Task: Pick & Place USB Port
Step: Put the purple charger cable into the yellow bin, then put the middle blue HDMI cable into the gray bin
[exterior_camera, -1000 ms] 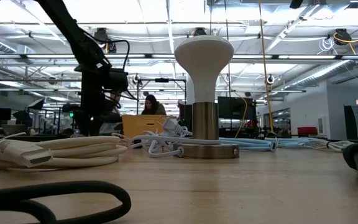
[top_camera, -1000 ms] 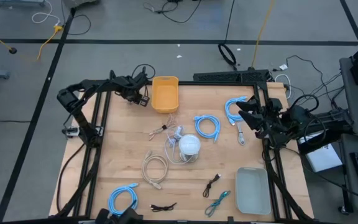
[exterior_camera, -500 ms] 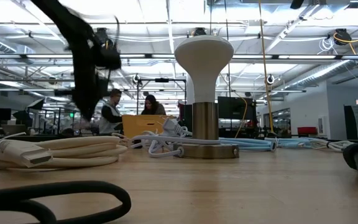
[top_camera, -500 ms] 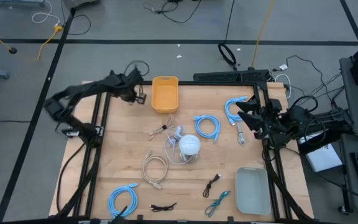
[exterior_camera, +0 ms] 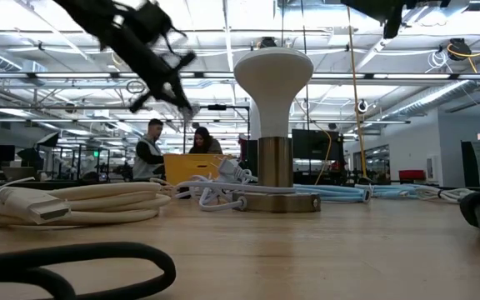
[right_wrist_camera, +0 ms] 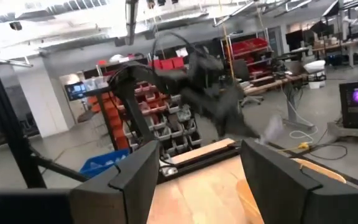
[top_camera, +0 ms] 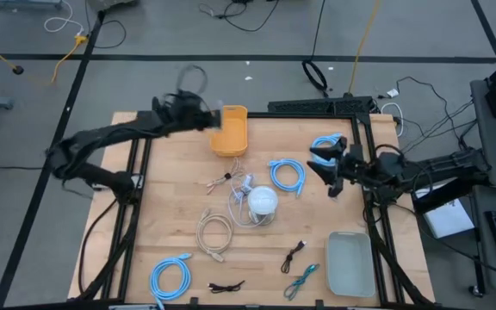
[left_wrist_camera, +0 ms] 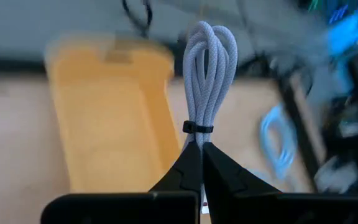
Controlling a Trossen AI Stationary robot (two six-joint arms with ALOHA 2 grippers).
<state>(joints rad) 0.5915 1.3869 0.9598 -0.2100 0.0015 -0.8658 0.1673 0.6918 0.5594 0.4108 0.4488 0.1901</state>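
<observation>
Above the yellow bin's [left_wrist_camera: 104,118] edge, white bundled cable [left_wrist_camera: 209,84] upright, pinched in the closed left tool [left_wrist_camera: 201,163].

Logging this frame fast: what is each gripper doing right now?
Left gripper: jaws shut on the white coiled cable, above the yellow bin.
Right gripper: jaws open, holding nothing.
</observation>
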